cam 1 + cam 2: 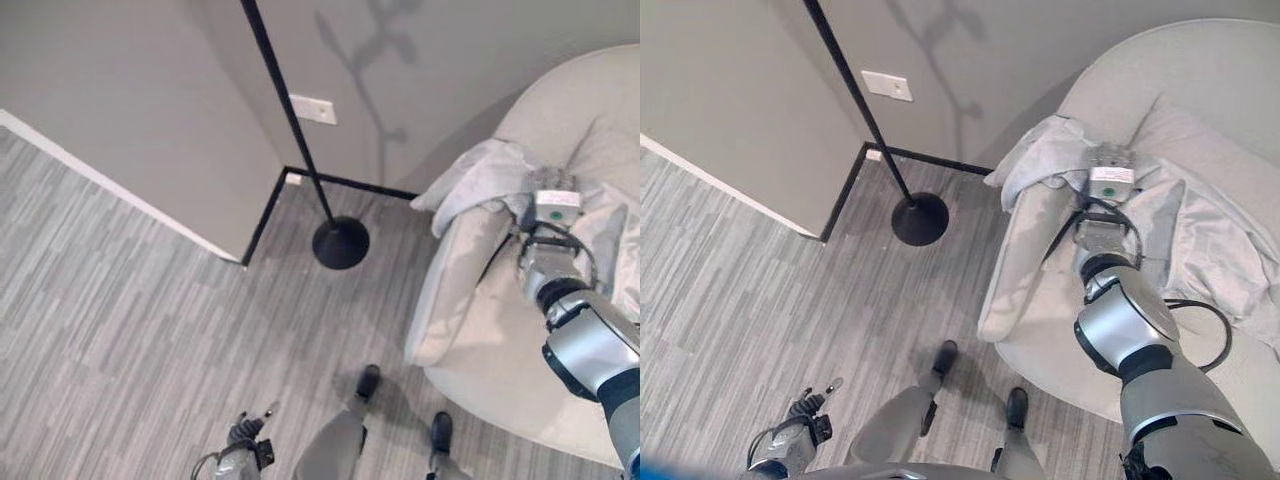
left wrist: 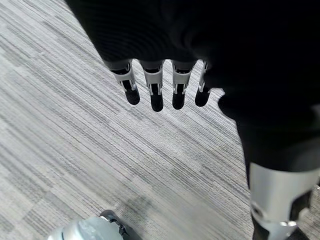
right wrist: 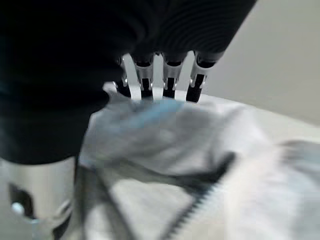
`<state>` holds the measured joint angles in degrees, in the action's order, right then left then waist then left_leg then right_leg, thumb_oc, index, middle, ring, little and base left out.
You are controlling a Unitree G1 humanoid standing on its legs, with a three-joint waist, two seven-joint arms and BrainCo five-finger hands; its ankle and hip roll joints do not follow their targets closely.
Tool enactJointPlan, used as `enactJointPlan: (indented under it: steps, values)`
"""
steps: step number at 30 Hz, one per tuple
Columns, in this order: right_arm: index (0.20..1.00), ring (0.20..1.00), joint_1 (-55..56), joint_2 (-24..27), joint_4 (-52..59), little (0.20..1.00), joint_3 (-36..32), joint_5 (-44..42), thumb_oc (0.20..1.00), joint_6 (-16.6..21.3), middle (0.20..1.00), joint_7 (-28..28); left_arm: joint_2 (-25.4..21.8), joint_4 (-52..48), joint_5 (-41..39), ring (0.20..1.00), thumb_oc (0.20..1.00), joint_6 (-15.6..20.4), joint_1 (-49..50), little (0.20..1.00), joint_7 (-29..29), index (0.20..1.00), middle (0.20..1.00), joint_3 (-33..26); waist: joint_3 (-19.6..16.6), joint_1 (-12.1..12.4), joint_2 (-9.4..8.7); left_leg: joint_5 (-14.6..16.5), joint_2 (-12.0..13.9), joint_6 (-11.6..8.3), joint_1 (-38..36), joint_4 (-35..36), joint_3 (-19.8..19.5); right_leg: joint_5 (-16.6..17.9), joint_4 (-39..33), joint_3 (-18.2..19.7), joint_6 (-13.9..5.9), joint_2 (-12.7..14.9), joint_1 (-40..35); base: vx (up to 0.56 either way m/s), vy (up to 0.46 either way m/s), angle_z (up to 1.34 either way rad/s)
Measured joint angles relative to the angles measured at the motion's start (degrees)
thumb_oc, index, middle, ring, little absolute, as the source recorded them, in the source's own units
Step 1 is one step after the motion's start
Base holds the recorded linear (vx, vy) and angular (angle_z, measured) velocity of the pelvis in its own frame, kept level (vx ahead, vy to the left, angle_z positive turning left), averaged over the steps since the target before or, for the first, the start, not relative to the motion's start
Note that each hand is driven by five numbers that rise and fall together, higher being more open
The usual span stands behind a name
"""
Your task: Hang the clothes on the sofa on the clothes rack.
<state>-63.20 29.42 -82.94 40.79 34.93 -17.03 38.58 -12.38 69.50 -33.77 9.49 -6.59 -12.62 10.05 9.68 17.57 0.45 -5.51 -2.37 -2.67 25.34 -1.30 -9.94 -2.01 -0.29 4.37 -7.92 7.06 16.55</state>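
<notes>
Jacket (image 1: 1200, 240) lies draped over sofa (image 1: 1200, 90) arm at right, right hand (image 1: 1110, 180) fingers extended above it, not gripping, left hand (image 2: 160, 90) relaxed low; should bunch cloth before lifting toward rack (image 1: 300, 140)

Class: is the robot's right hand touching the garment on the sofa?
Not touching. The right wrist view shows the right hand's fingertips extended above the garment.
</notes>
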Motion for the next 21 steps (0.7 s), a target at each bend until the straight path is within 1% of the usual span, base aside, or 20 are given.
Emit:
enactJointPlan:
  steps: [2,4,7,11,15,18,19,20,21]
  values:
    - [1.0,1.0,-0.4,2.0,0.0,1.0,0.1,0.0,1.0,-0.5,1.0,0.1,-0.1,0.0,-1.2,1.0,1.0,0.2,0.0,1.0,-0.1,1.0,1.0,0.9,0.0,0.1,-0.04,0.0,-0.8,0.01,1.0,-0.4,0.2,-0.8,1.6,0.2,-0.77,0.9,1.5,0.01,0.032,0.03]
    - [1.0,1.0,-0.7,3.6,0.0,1.0,0.2,0.0,1.0,-1.2,1.0,0.2,-0.2,0.0,-1.5,1.0,1.0,0.4,-0.1,1.0,-0.1,1.0,1.0,0.9,-0.1,0.4,-0.17,0.0,-1.1,0.02,1.7,-0.5,0.4,-1.0,2.2,0.4,-1.02,1.2,2.4,0.0,0.017,0.0]
    - [1.0,1.0,-0.8,4.5,-0.2,1.0,0.3,0.1,1.0,-1.8,1.0,0.2,-0.5,-0.1,-1.5,1.0,1.0,0.5,-0.1,1.0,-0.4,1.0,1.0,1.1,-0.3,0.6,-0.39,0.0,-1.2,0.03,2.5,-0.8,0.6,-1.2,2.8,0.6,-1.12,1.3,3.5,-0.03,0.053,-0.03]
    - [1.0,1.0,-0.7,4.4,-1.3,1.0,0.1,0.0,1.0,-2.0,1.0,-0.2,-0.4,-1.5,-1.5,1.0,1.0,0.5,-0.1,1.0,-0.4,1.0,1.0,2.5,-0.4,0.8,-0.14,-0.3,-1.3,0.36,4.5,-1.0,0.9,-1.3,3.8,1.1,-1.21,1.3,6.0,-0.01,0.045,-0.05]
    - [1.0,1.0,0.5,4.0,-1.3,1.0,0.1,-0.1,1.0,-1.8,1.0,-0.7,-0.4,-1.7,-1.5,1.0,1.0,0.6,-0.2,1.0,-0.4,1.0,1.0,2.6,-0.7,1.8,0.43,-0.3,-1.8,0.4,4.7,-1.0,1.1,-1.7,4.4,1.2,-1.73,1.9,6.5,0.0,0.033,0.02]
    - [1.0,1.0,0.8,2.3,-1.4,1.0,0.1,-0.2,1.0,-1.4,1.0,-2.8,-0.4,-1.6,-1.5,1.0,1.0,0.6,0.1,1.0,-0.2,1.0,1.0,2.5,-0.8,2.0,0.63,-0.3,-2.4,0.32,5.7,-1.0,1.3,-2.1,5.2,1.4,-2.1,2.5,8.0,0.01,0.029,0.01]
    - [0.74,0.74,1.1,0.9,-1.4,0.74,0.0,-1.8,0.74,-1.4,0.74,-3.1,-0.4,-1.1,-1.6,1.0,1.0,0.5,0.1,1.0,-0.1,1.0,1.0,2.5,-0.8,2.0,0.67,-0.3,-2.6,0.33,5.8,-1.3,1.4,-2.3,5.4,1.5,-2.32,2.8,8.0,0.0,0.0,0.0]
    - [0.2,0.2,1.2,0.9,-1.4,0.2,0.0,-1.9,0.2,-1.3,0.2,-3.5,-0.4,-1.2,-1.6,1.0,1.0,0.5,0.0,1.0,-0.1,1.0,1.0,2.5,-0.9,2.1,0.74,-0.3,-2.7,0.33,5.8,-1.3,1.3,-2.3,5.4,1.4,-2.36,2.8,7.9,0.0,0.0,0.0]
    - [0.2,0.2,1.1,0.9,-1.4,0.2,0.0,-2.1,0.2,-1.4,0.2,-3.8,-0.4,-1.2,-1.6,1.0,1.0,0.5,0.0,1.0,-0.1,1.0,1.0,2.5,-0.9,2.3,0.74,-0.3,-2.7,0.33,5.8,-1.3,1.3,-2.3,5.4,1.4,-2.37,2.9,7.9,0.0,0.0,0.0]
